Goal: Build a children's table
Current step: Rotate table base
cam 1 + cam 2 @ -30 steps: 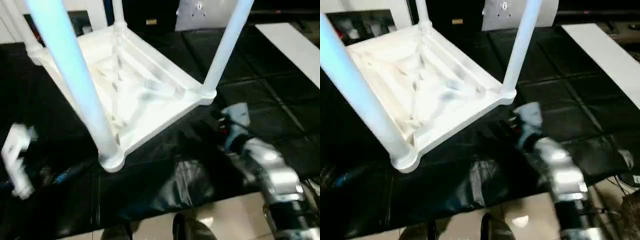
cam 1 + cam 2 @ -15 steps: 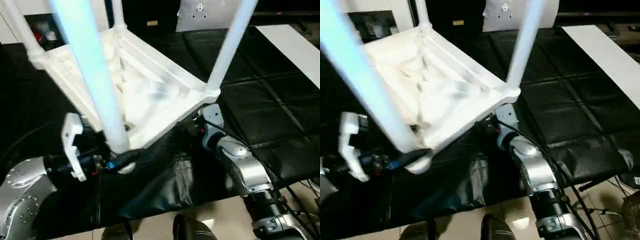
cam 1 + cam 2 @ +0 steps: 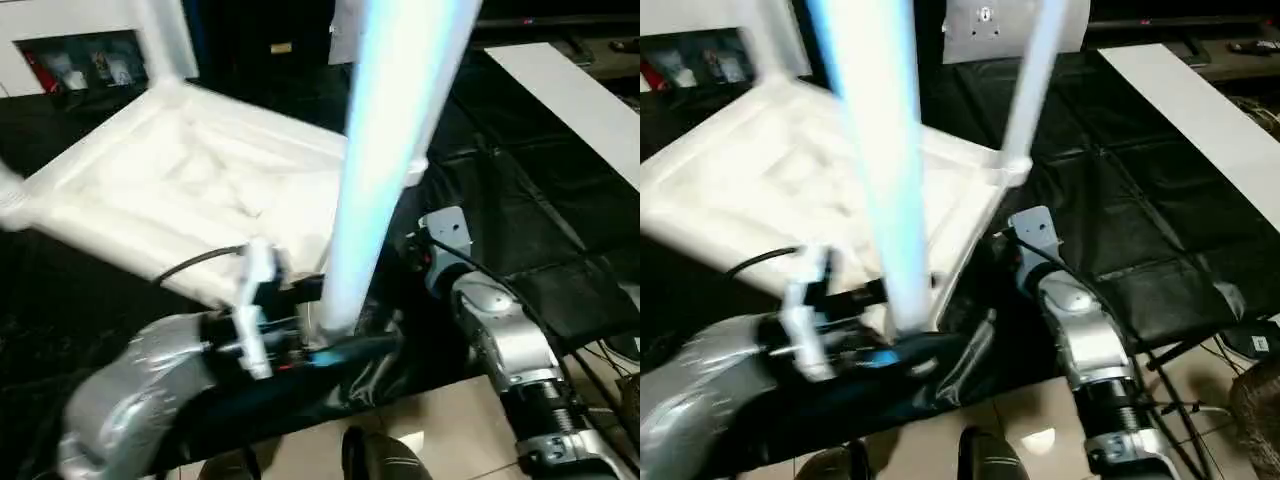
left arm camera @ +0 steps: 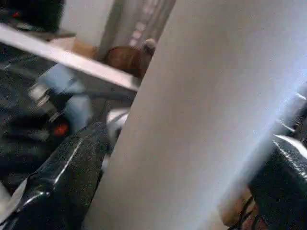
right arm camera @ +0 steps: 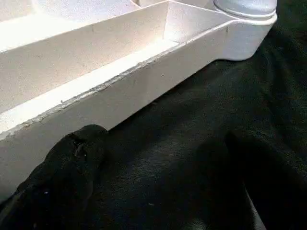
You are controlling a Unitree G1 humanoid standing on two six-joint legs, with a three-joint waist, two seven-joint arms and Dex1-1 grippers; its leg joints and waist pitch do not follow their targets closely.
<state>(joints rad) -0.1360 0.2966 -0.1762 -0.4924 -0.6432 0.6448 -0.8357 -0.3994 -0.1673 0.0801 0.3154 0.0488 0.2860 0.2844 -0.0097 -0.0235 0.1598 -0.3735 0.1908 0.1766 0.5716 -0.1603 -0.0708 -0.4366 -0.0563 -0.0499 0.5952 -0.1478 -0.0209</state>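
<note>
A black padded mat with stitched square panels (image 3: 1160, 230) covers the work area, its glossy front edge hanging over a pale beige tiled floor (image 3: 1040, 420) that catches a spot of light. A long flat white board (image 3: 1185, 110) lies across the mat's far right side. Behind, a white shelf unit with small coloured items (image 3: 75, 60) stands against a dark background. Black cables (image 3: 1200, 400) trail at lower right.
</note>
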